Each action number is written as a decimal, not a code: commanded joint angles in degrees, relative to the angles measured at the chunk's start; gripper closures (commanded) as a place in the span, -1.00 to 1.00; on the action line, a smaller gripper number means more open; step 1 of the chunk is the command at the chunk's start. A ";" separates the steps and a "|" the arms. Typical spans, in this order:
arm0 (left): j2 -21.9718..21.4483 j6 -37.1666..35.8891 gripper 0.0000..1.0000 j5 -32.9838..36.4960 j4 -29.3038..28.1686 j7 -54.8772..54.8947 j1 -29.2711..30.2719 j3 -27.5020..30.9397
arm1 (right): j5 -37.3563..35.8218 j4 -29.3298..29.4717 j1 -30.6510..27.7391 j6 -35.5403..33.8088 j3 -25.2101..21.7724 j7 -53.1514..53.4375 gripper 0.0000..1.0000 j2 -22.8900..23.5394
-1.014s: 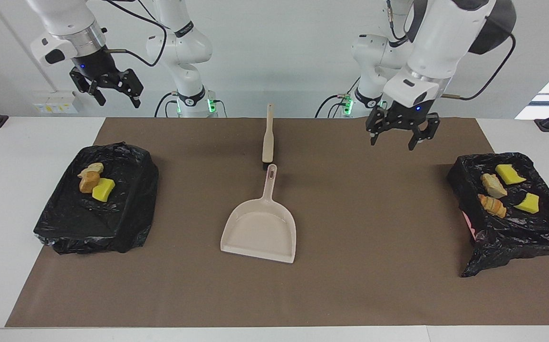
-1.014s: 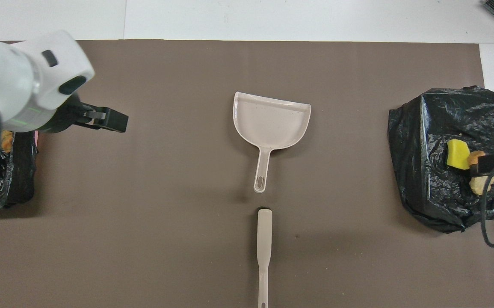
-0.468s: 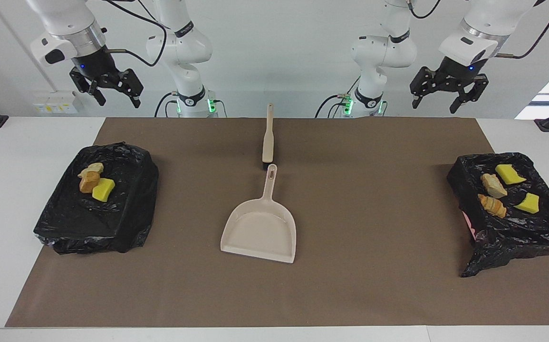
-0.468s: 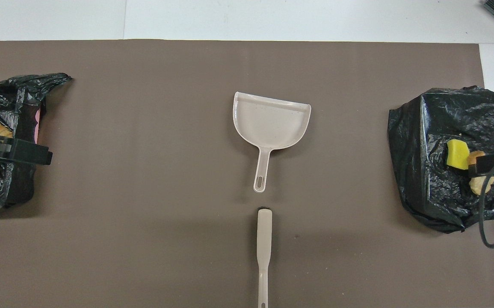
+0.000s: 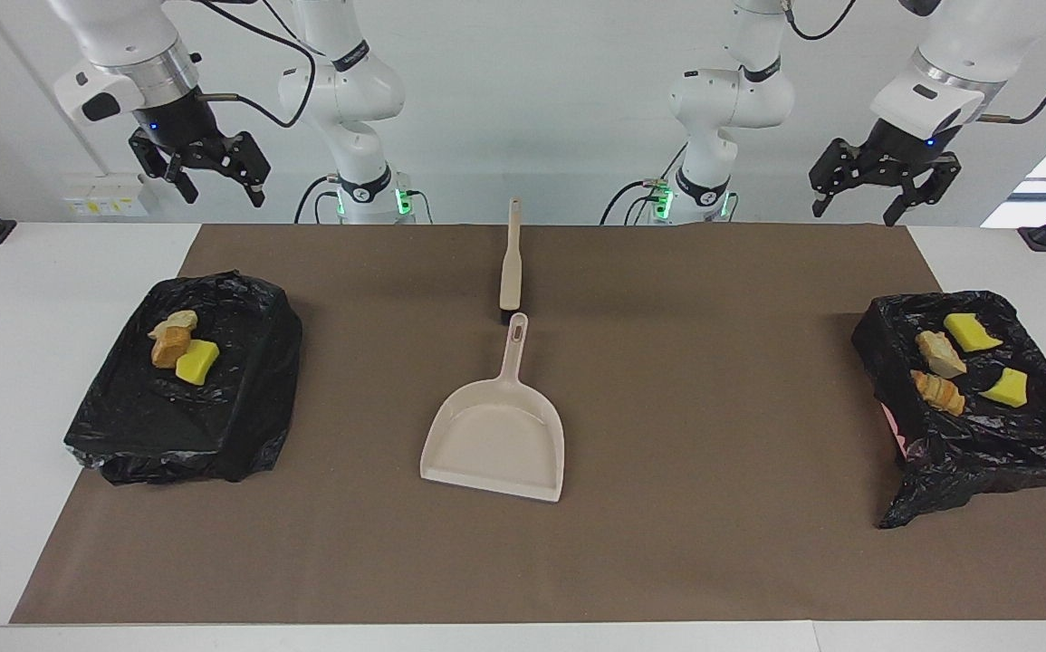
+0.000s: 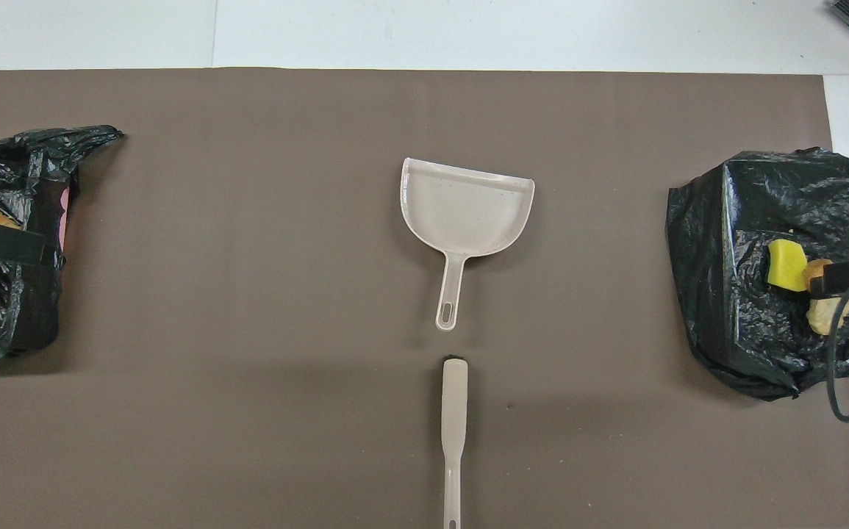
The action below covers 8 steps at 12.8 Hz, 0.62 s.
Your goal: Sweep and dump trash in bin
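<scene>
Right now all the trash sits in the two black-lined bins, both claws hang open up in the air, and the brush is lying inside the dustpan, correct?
Not quite: the brush is not inside the dustpan. It lies on the brown mat just past the dustpan's handle tip, nearer the robots, as the overhead view shows. The rest holds: the trash sits in the bins, and the left claw and right claw hang open.

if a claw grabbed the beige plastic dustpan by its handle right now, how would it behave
The beige plastic dustpan looks like thin, rigid moulded plastic, so it would probably lift stiff and light. Its wide scoop hangs off a narrow handle, so it may droop or twist scoop-first in a pinch grip. Pushed, it likely slides flat on the brown mat rather than tipping, since it sits low.
</scene>
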 commanded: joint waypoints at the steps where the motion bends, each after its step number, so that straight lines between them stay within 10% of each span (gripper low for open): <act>1: 1.15 0.61 -1.00 0.21 1.46 0.75 0.57 -0.50 | -1.35 -0.01 -0.20 0.83 -0.05 -2.41 -1.00 0.07; 8: 0.98 1.58 -1.00 0.21 1.11 0.84 0.48 -0.58 | -1.09 -0.09 -0.46 0.39 -0.05 -1.79 -1.00 0.07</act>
